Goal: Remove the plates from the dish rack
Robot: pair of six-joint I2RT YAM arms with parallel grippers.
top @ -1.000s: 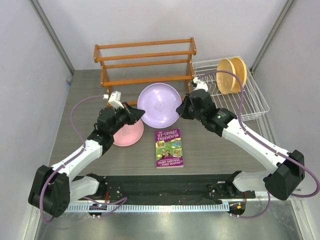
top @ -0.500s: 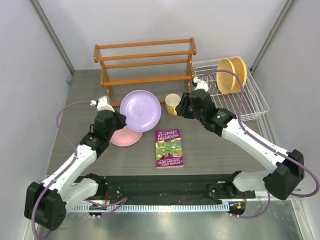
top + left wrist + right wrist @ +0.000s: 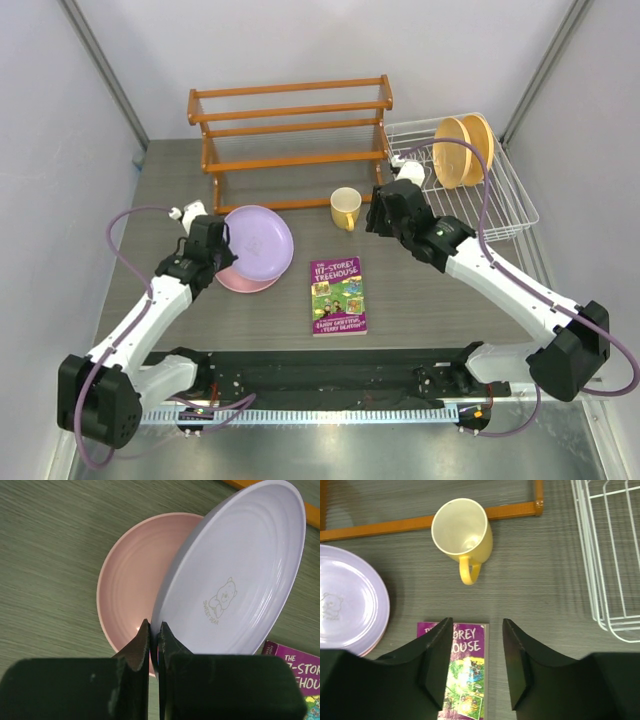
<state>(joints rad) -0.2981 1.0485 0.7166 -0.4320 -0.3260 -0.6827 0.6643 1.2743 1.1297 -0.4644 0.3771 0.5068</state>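
Observation:
My left gripper [image 3: 215, 243] is shut on the rim of the lilac plate [image 3: 259, 242] and holds it tilted just over the pink plate [image 3: 238, 281], which lies flat on the table. In the left wrist view the gripper [image 3: 154, 632] pinches the lilac plate [image 3: 235, 575] with the pink plate [image 3: 130, 575] under it. The orange-tan plate [image 3: 455, 150] stands on edge in the white wire dish rack [image 3: 505, 205] at the back right. My right gripper [image 3: 382, 212] is open and empty, above the table between a yellow mug and the rack; its wrist view shows the gripper [image 3: 477, 630] over a book.
A yellow mug [image 3: 345, 208] stands in front of the orange wooden shelf rack [image 3: 290, 125]. A purple book [image 3: 338, 295] lies mid-table. In the right wrist view the mug [image 3: 462, 530], book [image 3: 462, 675] and a rack corner [image 3: 610, 555] show.
My left gripper has carried the lilac plate left and down, from mid-table to over the pink plate. The mug, hidden before, now shows. My right gripper has let go and drawn slightly back.

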